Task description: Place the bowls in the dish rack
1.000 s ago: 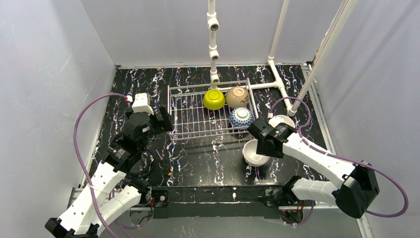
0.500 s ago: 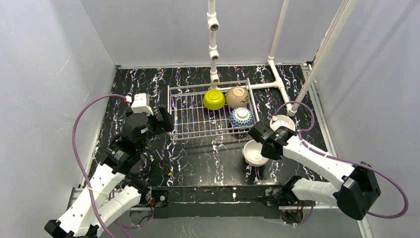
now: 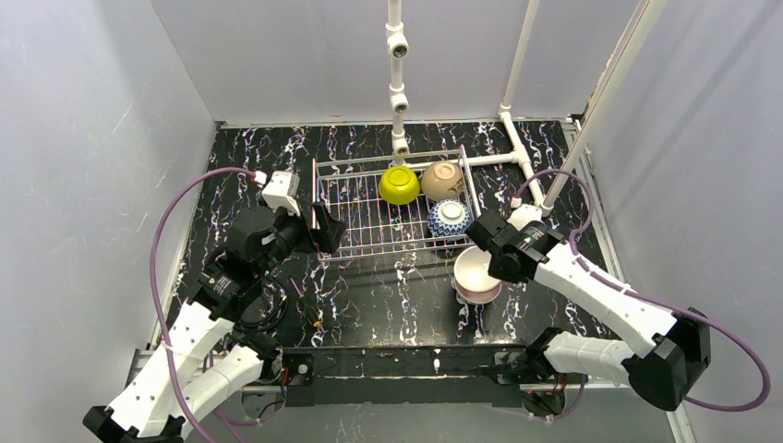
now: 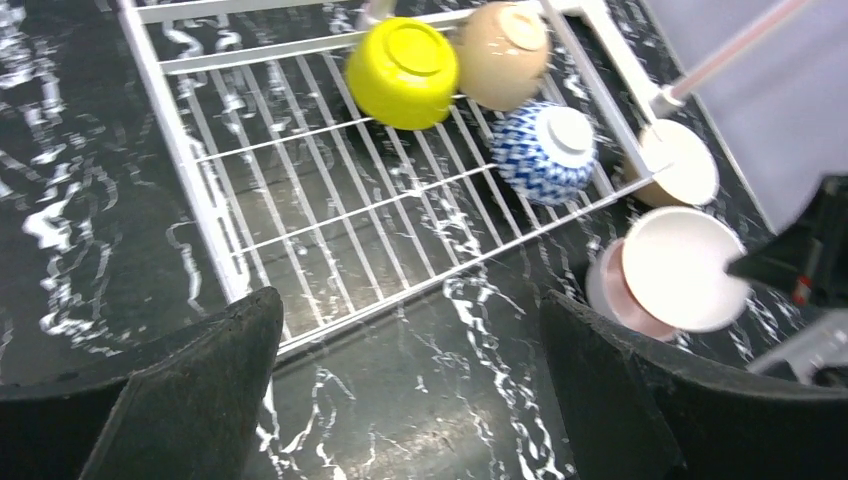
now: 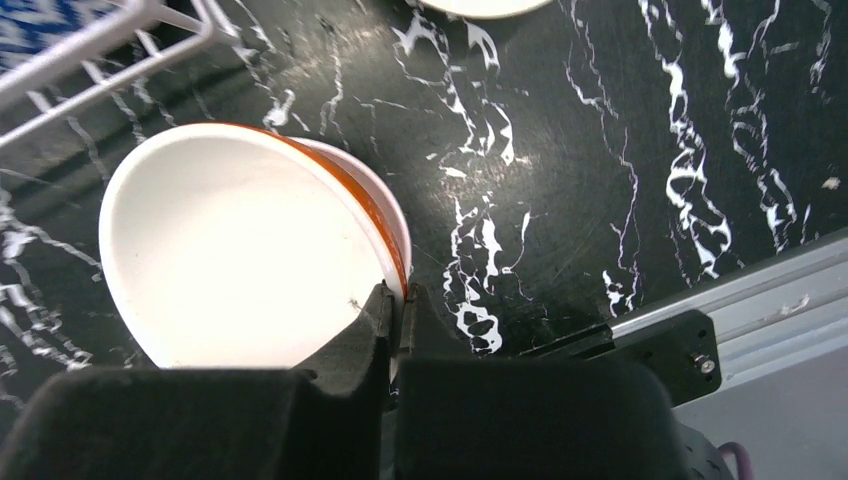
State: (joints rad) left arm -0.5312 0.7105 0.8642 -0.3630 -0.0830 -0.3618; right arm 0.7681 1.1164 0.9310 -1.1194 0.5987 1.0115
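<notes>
White-wire rectangular dish rack [image 3: 355, 217] sits mid-desk, long side running left-right, on the black white-veined desk [image 3: 388, 300].

Rack contents: three bowls, all bunched at the right end, mouth-down with foot rings showing.
- Far row: yellow-green round bowl [image 3: 399, 185], with the tan round bowl [image 3: 442, 180] just beside it on the right.
- Near right corner: blue-and-white patterned round bowl [image 3: 450, 219], directly in front of the tan one and close to the rack's right wall.

Right gripper [image 5: 395, 300]: jaws pressed together on the rim of an orange round bowl with a white inside [image 5: 240, 260], one finger inside the rim and one outside. That bowl is mouth-up and tilted. It is outside the rack, just in front of the near right corner, over another bowl, a pinkish-white one standing on the desk. Can't tell from these views whether its foot touches the lower bowl.

Left gripper [image 4: 408, 300]: fingers spread wide, nothing between them. It hangs above the rack's near rim, toward the near left corner in the top view. The wrist camera looks across the rack at all three loaded bowls.

One more bowl, beige-brown outside and cream inside [image 4: 680, 165], stands mouth-up on the desk outside the rack. It is just past the right wall and next to the white pipe frame [image 3: 399, 92] where that runs along the desk.
</notes>
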